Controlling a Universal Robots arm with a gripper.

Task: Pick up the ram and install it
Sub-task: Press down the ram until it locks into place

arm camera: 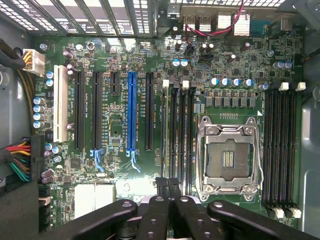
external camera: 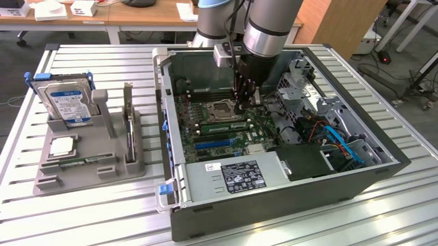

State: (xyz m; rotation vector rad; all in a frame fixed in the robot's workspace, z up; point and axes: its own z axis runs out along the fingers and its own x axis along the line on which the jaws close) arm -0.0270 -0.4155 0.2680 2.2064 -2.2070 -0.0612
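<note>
Gripper: fingers pressed together, tips low inside the open computer case, over the motherboard.
Held item: none made out between the closed tips in the wrist view.
Ram: a thin green strip standing on edge in the memory slot bank, between the processor socket and the blue expansion slot; by my reading this is the task's stick, though edge-on it is hard to confirm.
Relation of ram to tool: directly under the fingertips and in line with them.
Long axis: along the slot bank, parallel to the near edge of the socket.
Seating: whether it is fully home cannot be told.
Elsewhere: grey parts holder on the table, at the exterior view's left, well apart from the gripper, carrying the hard drive.
</note>
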